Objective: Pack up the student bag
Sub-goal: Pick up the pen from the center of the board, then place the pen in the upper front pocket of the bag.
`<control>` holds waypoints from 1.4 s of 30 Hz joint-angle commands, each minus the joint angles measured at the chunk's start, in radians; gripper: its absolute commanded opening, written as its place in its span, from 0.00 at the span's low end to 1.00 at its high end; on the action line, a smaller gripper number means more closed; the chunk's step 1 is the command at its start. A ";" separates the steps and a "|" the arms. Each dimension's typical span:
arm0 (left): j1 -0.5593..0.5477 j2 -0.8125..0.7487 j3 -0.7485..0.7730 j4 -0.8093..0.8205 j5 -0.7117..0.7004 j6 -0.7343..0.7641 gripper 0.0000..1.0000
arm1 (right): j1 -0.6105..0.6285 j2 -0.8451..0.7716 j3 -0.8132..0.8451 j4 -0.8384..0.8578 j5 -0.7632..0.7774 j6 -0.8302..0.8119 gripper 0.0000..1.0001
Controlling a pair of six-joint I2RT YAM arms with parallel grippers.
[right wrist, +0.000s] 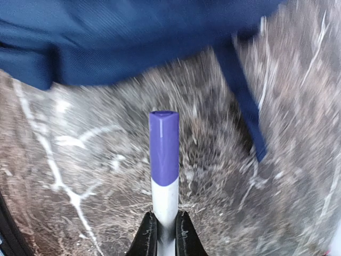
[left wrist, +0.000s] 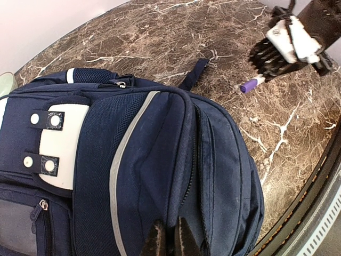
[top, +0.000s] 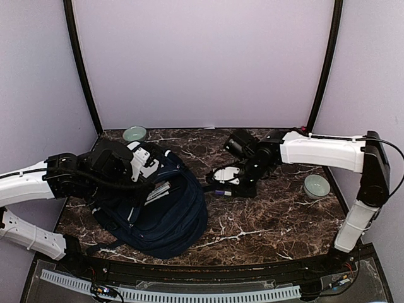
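Marble counter (top: 265, 221), brown and white-veined, carrying student bag (top: 167, 211) and marker (right wrist: 164, 154)
Left end effector (left wrist: 170, 234) has its slim dark fingers together, tips against the woven navy fabric of the student bag, which lies flat beneath and ahead of it, bulky, with grey piping and a pale snap-tab patch. Right end effector (right wrist: 164, 230) is clamped on the marker's white barrel; its purple triangular cap points ahead toward the bag's strap.

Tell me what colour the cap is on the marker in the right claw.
The cap is purple, the marker white below it; clearest in the right wrist view.
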 commanded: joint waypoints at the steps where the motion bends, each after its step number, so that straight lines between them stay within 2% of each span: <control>1: -0.006 -0.010 0.025 0.063 0.013 0.009 0.00 | 0.118 -0.088 0.062 -0.010 -0.008 -0.079 0.06; 8: -0.006 -0.007 0.024 0.076 0.027 0.010 0.00 | 0.325 -0.020 0.208 0.048 0.150 -0.172 0.07; 14: -0.005 -0.004 0.038 0.073 0.049 0.010 0.00 | 0.454 0.099 0.264 0.202 0.366 -0.306 0.07; 23: -0.006 -0.036 0.042 0.074 0.075 0.000 0.00 | 0.489 0.266 0.292 0.437 0.538 -0.488 0.06; 31: -0.006 -0.038 0.043 0.064 0.080 -0.001 0.00 | 0.487 0.357 0.303 0.549 0.563 -0.545 0.06; 33: -0.006 -0.033 0.041 0.068 0.084 -0.002 0.00 | 0.480 0.377 0.296 0.608 0.573 -0.563 0.09; 34: -0.006 -0.032 0.041 0.070 0.088 -0.002 0.00 | 0.473 0.388 0.287 0.666 0.596 -0.579 0.16; 36: -0.006 -0.028 0.042 0.071 0.091 -0.007 0.00 | 0.449 0.402 0.262 0.906 0.681 -0.621 0.27; 37: -0.006 -0.027 0.042 0.068 0.091 -0.012 0.00 | 0.436 0.407 0.265 0.942 0.700 -0.630 0.28; 40: -0.006 -0.033 0.047 0.050 0.080 -0.020 0.00 | 0.422 0.373 0.294 0.804 0.631 -0.546 0.33; 42: -0.006 -0.044 0.051 0.036 0.062 -0.022 0.02 | 0.427 0.327 0.255 0.749 0.569 -0.499 0.36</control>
